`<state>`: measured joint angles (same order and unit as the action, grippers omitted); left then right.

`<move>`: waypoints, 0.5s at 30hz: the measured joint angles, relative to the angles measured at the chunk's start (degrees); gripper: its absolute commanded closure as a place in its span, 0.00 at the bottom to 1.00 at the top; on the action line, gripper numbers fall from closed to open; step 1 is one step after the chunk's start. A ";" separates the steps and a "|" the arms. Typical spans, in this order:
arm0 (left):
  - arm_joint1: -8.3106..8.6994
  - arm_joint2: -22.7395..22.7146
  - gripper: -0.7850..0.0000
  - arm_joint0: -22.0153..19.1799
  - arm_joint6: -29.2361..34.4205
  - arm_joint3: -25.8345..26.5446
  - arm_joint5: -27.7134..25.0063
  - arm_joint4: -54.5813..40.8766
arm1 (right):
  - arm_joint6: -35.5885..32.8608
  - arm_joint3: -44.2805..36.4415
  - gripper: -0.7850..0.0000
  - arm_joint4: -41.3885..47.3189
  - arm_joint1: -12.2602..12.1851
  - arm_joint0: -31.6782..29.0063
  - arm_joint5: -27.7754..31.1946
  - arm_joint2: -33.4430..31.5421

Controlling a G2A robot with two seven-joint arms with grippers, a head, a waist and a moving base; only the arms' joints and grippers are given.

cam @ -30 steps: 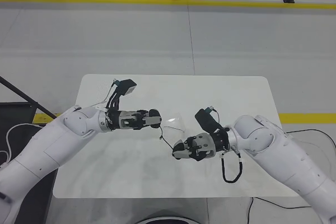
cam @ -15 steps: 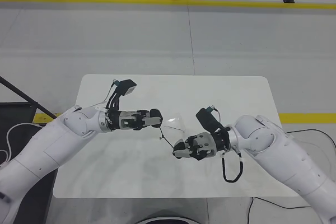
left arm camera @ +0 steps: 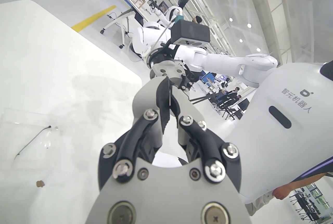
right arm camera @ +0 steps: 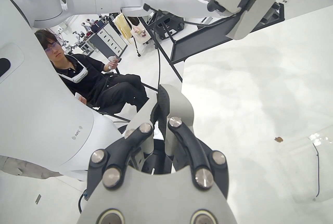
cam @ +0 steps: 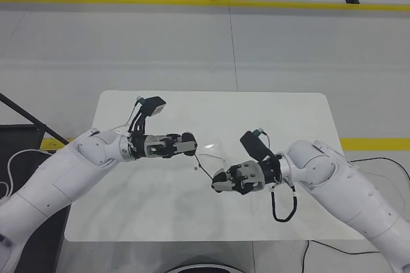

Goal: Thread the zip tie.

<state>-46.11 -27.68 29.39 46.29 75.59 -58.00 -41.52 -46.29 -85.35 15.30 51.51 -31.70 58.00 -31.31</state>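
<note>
A thin black zip tie (cam: 202,169) hangs in the air above the middle of the white table (cam: 287,116), spanning between both grippers. My left gripper (cam: 191,145) is just opening around one end, seen as a thin strip between its fingertips (left arm camera: 169,95). My right gripper (cam: 216,183) sits a little nearer and to the right, shut on the other end. From its closed fingertips (right arm camera: 159,95) the zip tie (right arm camera: 158,66) runs up toward the left arm's gripper (right arm camera: 234,1).
A clear plastic bag (cam: 215,151) lies on the table under the grippers, with a second black zip tie (left arm camera: 31,140) (right arm camera: 318,170) on it. A small brown crumb (right arm camera: 278,139) lies beside the bag. A black frame (cam: 14,109) stands off the table's left side.
My right gripper has crept slightly to the right with its end of the zip tie. The left gripper has barely moved.
</note>
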 measured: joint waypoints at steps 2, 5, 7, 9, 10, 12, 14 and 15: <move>0.07 -0.01 0.57 -0.04 0.00 0.10 0.00 -0.05 | 0.00 0.07 1.00 -0.01 0.00 -0.03 0.00 -0.04; 0.18 -0.08 0.57 0.00 0.00 0.31 0.00 -0.25 | 0.00 0.16 1.00 0.03 -0.01 -0.09 0.00 -0.13; 0.26 -0.09 0.58 0.04 0.00 0.50 0.00 -0.36 | 0.00 0.18 1.00 0.04 -0.01 -0.14 0.00 -0.19; 0.34 -0.08 0.58 0.06 0.00 0.73 0.00 -0.53 | 0.00 0.22 1.00 0.05 -0.01 -0.16 0.00 -0.20; 0.38 -0.08 0.60 0.06 0.00 0.80 0.00 -0.58 | 0.00 0.24 1.00 0.07 -0.01 -0.17 0.00 -0.23; 0.47 -0.09 0.63 0.08 0.01 1.01 0.00 -0.71 | 0.00 0.32 1.00 0.13 -0.02 -0.21 0.00 -0.33; 0.55 -0.08 0.65 0.09 0.01 1.14 0.00 -0.82 | 0.00 0.40 1.00 0.20 -0.03 -0.27 0.00 -0.42; 0.60 -0.07 0.67 0.09 0.01 1.17 0.00 -0.86 | 0.00 0.43 1.00 0.22 -0.03 -0.31 0.00 -0.48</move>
<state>-45.51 -27.75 29.48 46.29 76.76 -58.00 -42.38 -46.29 -84.91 15.53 51.47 -32.01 58.00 -31.79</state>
